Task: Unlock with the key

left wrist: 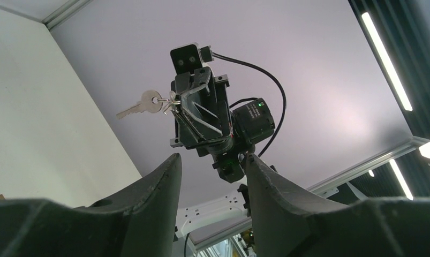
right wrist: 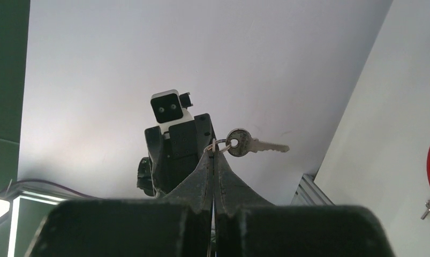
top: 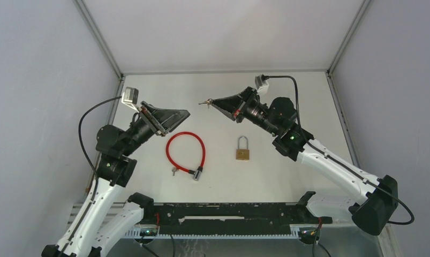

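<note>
1. Key (right wrist: 249,144): silver, on a small ring. Held in the air above the surface (top: 277,182), blade pointing toward the left arm.
2. Right pincer (right wrist: 215,154): fingers together, clamped on the key's ring.
3. Left pincer (left wrist: 212,158): fingers apart, nothing between them. Raised, facing the right pincer.
4. Padlock (top: 242,149): brass, lying flat on the surface near the middle, well apart from the key.
5. Cable lock (top: 186,152): red loop, flat on the surface, left of the padlock, not touching it.

The silver key (right wrist: 250,145) hangs in mid-air by a small ring pinched in the tips of the right gripper (right wrist: 215,149), blade level. The brass padlock (top: 242,149) lies flat on the table (top: 287,179), its shackle closed and pointing away from the arms.
</note>
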